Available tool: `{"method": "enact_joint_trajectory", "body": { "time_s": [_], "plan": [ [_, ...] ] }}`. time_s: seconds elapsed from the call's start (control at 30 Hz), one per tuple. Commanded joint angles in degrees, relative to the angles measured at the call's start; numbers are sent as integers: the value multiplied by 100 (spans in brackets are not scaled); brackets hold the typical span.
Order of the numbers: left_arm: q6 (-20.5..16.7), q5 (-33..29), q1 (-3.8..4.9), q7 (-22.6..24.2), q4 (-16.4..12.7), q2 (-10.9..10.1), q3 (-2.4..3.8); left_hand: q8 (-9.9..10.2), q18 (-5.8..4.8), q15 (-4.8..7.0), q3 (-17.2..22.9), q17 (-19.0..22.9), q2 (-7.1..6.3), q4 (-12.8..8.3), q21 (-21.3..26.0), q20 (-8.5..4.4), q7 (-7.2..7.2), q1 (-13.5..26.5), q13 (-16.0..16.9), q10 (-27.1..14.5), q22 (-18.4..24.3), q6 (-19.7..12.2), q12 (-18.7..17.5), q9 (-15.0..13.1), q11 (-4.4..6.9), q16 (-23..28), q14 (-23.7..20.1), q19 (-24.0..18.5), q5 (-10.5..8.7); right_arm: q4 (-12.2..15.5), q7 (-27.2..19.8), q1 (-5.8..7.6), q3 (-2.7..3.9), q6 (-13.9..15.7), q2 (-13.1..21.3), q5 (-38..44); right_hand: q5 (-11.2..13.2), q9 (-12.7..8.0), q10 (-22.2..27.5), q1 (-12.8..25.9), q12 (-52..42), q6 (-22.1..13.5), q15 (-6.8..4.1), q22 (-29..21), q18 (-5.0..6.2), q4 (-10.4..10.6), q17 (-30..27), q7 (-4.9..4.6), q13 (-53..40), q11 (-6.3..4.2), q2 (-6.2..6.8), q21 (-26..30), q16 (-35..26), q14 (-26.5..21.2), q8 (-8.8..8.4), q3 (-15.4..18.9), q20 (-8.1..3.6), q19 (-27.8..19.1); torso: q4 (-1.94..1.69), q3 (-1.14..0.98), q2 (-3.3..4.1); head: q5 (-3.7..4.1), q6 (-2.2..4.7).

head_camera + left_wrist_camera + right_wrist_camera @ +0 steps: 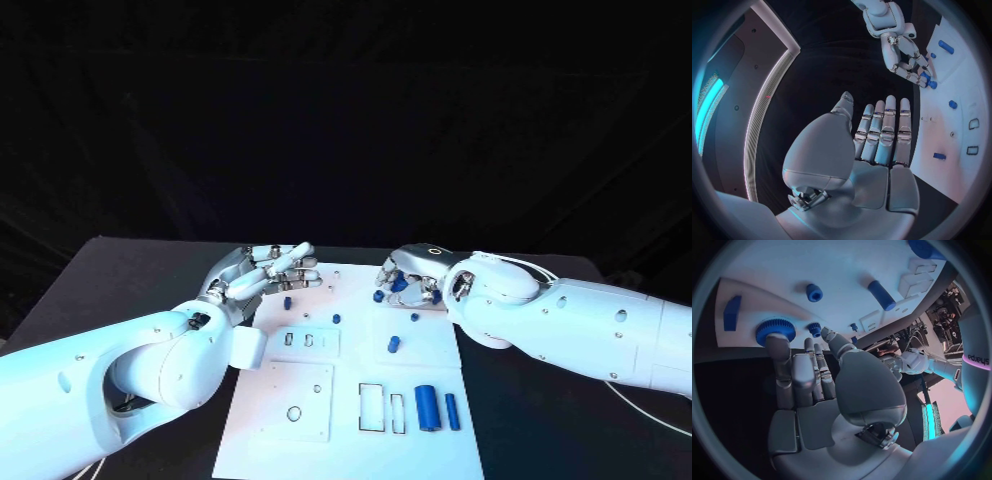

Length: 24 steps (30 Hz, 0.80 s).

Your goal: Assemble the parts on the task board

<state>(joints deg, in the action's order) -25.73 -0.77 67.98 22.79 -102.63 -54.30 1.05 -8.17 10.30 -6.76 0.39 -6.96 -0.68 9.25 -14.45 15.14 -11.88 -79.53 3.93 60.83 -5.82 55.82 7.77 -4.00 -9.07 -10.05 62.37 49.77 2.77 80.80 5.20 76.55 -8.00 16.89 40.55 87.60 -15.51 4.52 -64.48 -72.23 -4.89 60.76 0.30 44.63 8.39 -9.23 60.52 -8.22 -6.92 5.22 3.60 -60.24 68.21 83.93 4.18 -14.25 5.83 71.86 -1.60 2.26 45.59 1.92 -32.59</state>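
Resting over the far left corner of the white task board [346, 400], the left hand [267, 272] has its silver fingers stretched out straight and side by side, thumb apart, with nothing in it; in the left wrist view the palm faces away from the board and the fingers [882, 132] touch no part. The right hand [411, 277] sits at the far right part of the board with its fingers bent down among small blue pieces; in the right wrist view one fingertip [776, 340] lies against a round blue gear [775, 329] with a ribbed rim, the other fingers close together beside it, and I cannot tell whether the gear is gripped or only touched. Near it on the board stand a small blue ribbed knob [814, 329], a short blue sleeve with a hole through it [814, 292], a flat blue rectangular block [732, 313] and a smooth blue cylinder standing upright. At the near end of the board, in the head view, two blue cylinders lie side by side, a thick one [427, 407] and a thin one [451, 411], next to two empty rectangular outlines. The board is a smooth, matte plate lying flat on the black desk [130, 280].
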Motion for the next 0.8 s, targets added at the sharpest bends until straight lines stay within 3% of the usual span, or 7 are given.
{"method": "enact_joint_trajectory", "body": {
  "time_s": [0.03, 0.47, 0.8],
  "plan": [
    [140, 35, 20, 37, -28, -2, 9, 28, 33, -2, -5, -6, -3, -34, -26, 8, -7, -52, 6, 41, 11, 43, -34, 4, 4, 26, 40, 42, 18, -4, 260, 1, 3, -132, -24, 427, -46, 7, 49, 0, -30, 30, -3, 355, -127, 49, 275, -12, -16, -10, 69, -267, 268, 265, -27, -46, 4, 89, -9, -1, 40, 2, -1],
    [157, 32, 33, -1, -28, -21, 11, 41, 32, -5, -18, -7, -1, -30, -23, 7, -12, -40, 4, 38, 16, 41, -50, 6, 0, 43, 33, 45, 18, 2, 402, 1, 4, -185, -100, 563, -54, 18, -10, -14, -71, 59, -4, 1168, -230, 174, 891, -12, -42, -17, 118, -856, 838, 301, -23, -213, 31, 295, -19, 3, 91, 3, 69],
    [178, 31, 37, -21, -29, -17, 11, 41, 32, -5, -18, -7, -1, -30, -23, 7, -12, -40, 4, 38, 16, 41, -50, 6, 0, 43, 33, 45, 18, -42, 411, 2, 4, -239, -190, 569, -32, 23, -114, -6, -115, 75, -14, 1537, -282, 250, 1002, -6, -61, -37, 129, -1112, 961, 300, -20, -301, 29, 410, -33, 11, 113, 15, 66]
  ]
}}
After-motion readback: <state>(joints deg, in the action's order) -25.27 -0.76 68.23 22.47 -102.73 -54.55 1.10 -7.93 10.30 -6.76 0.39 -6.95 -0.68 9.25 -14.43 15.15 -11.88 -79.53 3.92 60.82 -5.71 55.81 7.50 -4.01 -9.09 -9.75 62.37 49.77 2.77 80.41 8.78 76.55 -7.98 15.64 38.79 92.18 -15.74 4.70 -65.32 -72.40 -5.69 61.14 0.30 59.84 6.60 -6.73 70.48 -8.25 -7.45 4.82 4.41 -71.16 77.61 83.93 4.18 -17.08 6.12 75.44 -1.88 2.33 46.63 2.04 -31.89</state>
